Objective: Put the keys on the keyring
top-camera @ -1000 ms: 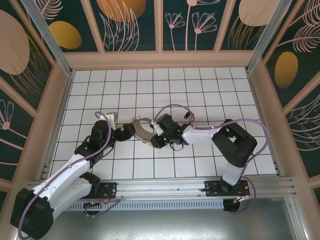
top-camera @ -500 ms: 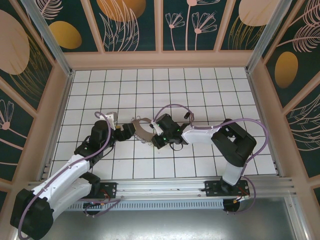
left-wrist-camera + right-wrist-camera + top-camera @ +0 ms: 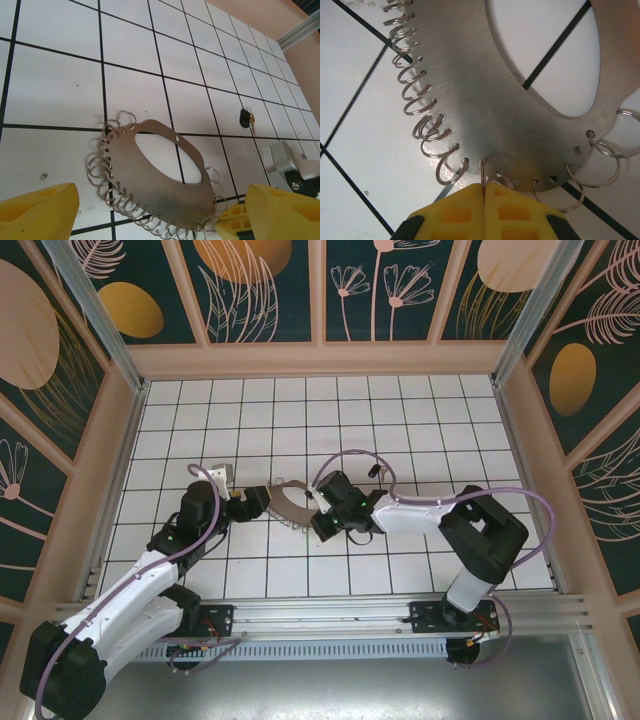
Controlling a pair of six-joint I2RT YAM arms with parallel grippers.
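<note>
The keyring [image 3: 288, 502] is a flat silvery plate with an oval hole and several split rings along its edge, lying mid-table on the white tiles. Seen up close, the keyring [image 3: 485, 100] has one edge ring [image 3: 483, 172] pinched between the yellow pads of my right gripper [image 3: 484, 192], which is shut on it. My left gripper [image 3: 160, 220] stands open at the plate's left end, and the keyring [image 3: 150, 192] lies on the tiles below its yellow fingers [image 3: 40, 210]. The keys [image 3: 244, 118], a small dark cluster, lie on a tile beyond the plate.
Both grippers, left [image 3: 262, 498] and right [image 3: 314, 510], meet over the plate from opposite sides. Wooden walls [image 3: 320, 358] ring the tiled floor [image 3: 400, 410], and an aluminium rail [image 3: 320, 615] runs along the near edge. Purple cables loop over the right arm [image 3: 470, 530].
My right gripper's jaws have closed on a ring at the plate's edge. The right arm's elbow has swung out to the right. The left arm has hardly moved.
</note>
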